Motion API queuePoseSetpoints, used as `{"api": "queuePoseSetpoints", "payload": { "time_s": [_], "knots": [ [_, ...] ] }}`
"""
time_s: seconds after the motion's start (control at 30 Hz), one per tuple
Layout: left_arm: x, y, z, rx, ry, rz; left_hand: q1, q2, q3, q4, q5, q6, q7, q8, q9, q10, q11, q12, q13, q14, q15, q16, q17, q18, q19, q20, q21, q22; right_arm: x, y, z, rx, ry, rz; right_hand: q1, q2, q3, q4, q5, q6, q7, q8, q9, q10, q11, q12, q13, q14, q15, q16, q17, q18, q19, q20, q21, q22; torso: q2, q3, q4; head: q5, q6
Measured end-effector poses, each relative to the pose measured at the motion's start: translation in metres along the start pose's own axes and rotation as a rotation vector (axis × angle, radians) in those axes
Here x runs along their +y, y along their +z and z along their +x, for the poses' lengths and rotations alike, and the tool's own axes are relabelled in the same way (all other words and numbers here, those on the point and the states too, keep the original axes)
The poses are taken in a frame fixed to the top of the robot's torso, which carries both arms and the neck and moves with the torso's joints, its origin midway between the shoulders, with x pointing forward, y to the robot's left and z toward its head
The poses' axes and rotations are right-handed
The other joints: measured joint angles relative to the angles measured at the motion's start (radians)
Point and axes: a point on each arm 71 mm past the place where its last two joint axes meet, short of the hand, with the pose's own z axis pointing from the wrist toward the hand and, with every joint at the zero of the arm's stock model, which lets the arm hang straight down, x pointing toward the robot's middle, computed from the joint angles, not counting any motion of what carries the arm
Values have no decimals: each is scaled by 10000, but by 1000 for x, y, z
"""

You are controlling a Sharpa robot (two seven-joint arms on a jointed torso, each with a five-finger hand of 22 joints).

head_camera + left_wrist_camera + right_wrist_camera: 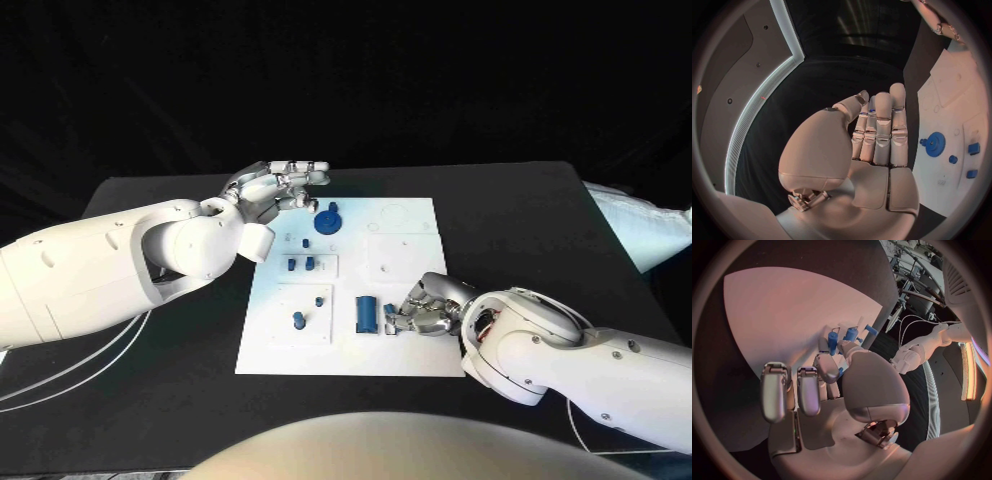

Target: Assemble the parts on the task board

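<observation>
The white task board (397,345) lies in the middle of the black table. A blue gear (329,220) sits near its far left corner, also seen in the left wrist view as the gear (934,144). My left hand (281,186) hovers just beyond that corner, fingers extended, holding nothing. My right hand (426,306) is above the board's near right area, fingers curled, pinching a small blue piece (391,323) next to an upright blue cylinder (366,314). Several blue pegs (303,264) stand in the board's left recesses.
Black table (159,400) surrounds the board on all sides. White cables (72,375) trail from my left arm at the near left. A white object (642,225) lies at the table's right edge. More blue pegs (851,334) rise beyond my right hand's fingertips.
</observation>
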Motion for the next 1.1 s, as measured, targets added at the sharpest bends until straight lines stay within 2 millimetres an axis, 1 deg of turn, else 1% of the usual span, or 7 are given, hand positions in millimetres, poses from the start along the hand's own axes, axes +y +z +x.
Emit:
{"api": "queuePoseSetpoints", "payload": {
  "time_s": [0.23, 0.27, 0.5, 0.83, 0.97, 1.03, 1.1],
  "knots": [
    [0, 0, 0, 19, 2, -21, 0, 0, 0, 0, 0, 0, 0, 0, 0, 1, -1, 0, 0, 0, 0, 0, 1, 0, 0, 0, 0, 1, 2, 0, 1, 9, -69, -48, -373, -80, -590, 276, 37, 31, -6, -5, 34, -1, 1, 39, 60, 0, 0, 0, -1, -1, 0, 0, 0, -1, -2, 1, 2, -20, 0],
    [0, 0, 0, 21, 2, -23, 0, 0, 0, 0, 0, 0, 0, 0, 0, 1, -1, 0, 0, 0, 0, 0, 1, -1, 0, 0, 0, 0, 2, 0, 1, 12, -80, -61, -468, -33, -705, 323, 19, 43, -19, -5, 46, -1, 1, 39, 72, 1, 0, 0, -1, -1, 0, 0, 0, -1, -2, 1, 2, -20, 0],
    [0, 0, 0, 37, 6, -40, 0, 0, 0, 0, 0, 0, 0, 0, 0, 1, -1, 0, -1, 0, 0, 0, 1, 0, 0, 0, 0, 1, 4, -5, 2, 9, -176, -183, -867, 131, -1470, 409, -745, 44, -19, -6, 106, -1, 1, 39, 111, 38, -37, 0, -2, -1, 0, 0, 0, -1, -6, 2, 0, -16, 0],
    [0, 0, 0, 54, 9, -55, 0, 0, 0, 0, 0, 0, -1, 0, 0, 1, -1, 0, -1, 0, 0, 0, 2, 1, 0, 0, 0, 2, -2, -10, -2, -125, -323, -159, -900, 173, -1683, 305, -859, 44, -19, -6, 130, 34, -35, 39, 128, 37, -37, 0, -3, -1, 36, -36, 0, -2, -8, 2, -5, -7, 0],
    [0, 0, 0, 57, 10, -61, 0, 0, 0, 0, 0, 0, -1, -1, 0, 1, -1, 0, -1, 0, 0, 0, 2, 0, 0, 0, 1, 2, -3, -10, -2, -145, -373, -154, -363, 225, -1835, 154, -1077, 44, -19, 32, 159, 35, -35, 157, 232, 37, -37, 0, -3, -1, 36, -36, -1, -2, -8, 2, -3, -20, -1],
    [0, 0, 0, 62, 9, -63, 0, 0, 0, 0, 0, 0, -1, 0, 0, 1, -1, 0, 0, 0, 1, 0, 2, 0, 0, 0, 1, 2, -3, -9, -2, -145, -393, -148, -90, 232, -1884, 33, -1309, 44, -19, 32, 163, 35, -35, 191, 272, 37, -37, 0, -3, -1, 36, -36, -1, -3, -8, 2, -3, -23, -1],
    [1, 0, 0, 68, 9, -66, 0, 0, 0, 0, 0, 0, -1, 0, 0, 1, -1, 0, -1, 0, 0, 0, 2, -1, 0, 0, 1, 2, -3, -8, -2, -139, -425, -136, 294, 266, -1879, -187, -1737, 43, -19, 32, 178, 34, -35, 192, 298, 37, -37, 0, -3, 0, 36, -36, -1, 3, -8, 2, 0, -29, 0]
  ]
}}
